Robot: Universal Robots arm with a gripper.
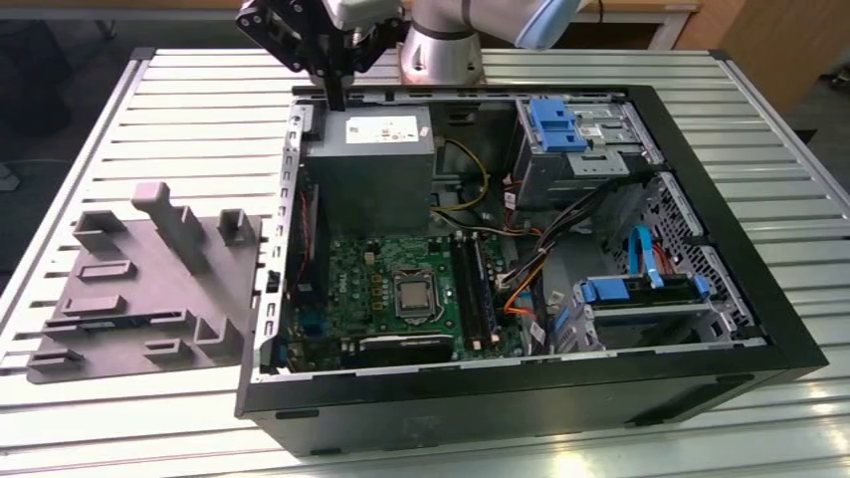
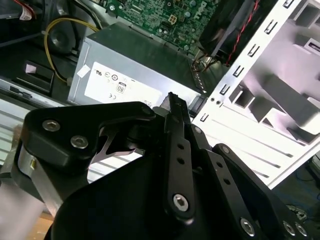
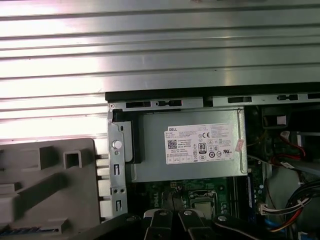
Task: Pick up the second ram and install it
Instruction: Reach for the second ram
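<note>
Closest to you, in the second wrist view, are the black links of the gripper (image 2: 172, 100). Its fingers (image 2: 176, 150) are drawn together with nothing between them. You can see the same narrow, closed tip in the exterior view. It hangs over the far edge of the open computer case (image 1: 531, 408), at the corner toward the exterior view's left, just above the grey power supply (image 1: 372, 164). It touches nothing that you can make out.

Look for the second ram (image 3: 30, 231) in the first wrist view: a thin bluish strip standing on edge in a slotted holder of the grey fixture tray (image 1: 146, 289). That tray sits on the slatted metal table (image 1: 199, 110) just beside the case, on the exterior view's left. The ram is well apart from the gripper.

Inside the case you have the green motherboard (image 1: 385, 269), nearer the exterior camera than the power supply. Its long black memory slots (image 1: 475, 289) run beside the processor socket (image 1: 414, 295). You cannot tell from here whether a stick already stands in one of those slots. Blue drive brackets (image 1: 558, 124) and coloured cables (image 1: 525, 289) occupy the case's other side, toward the exterior view's right.
</note>
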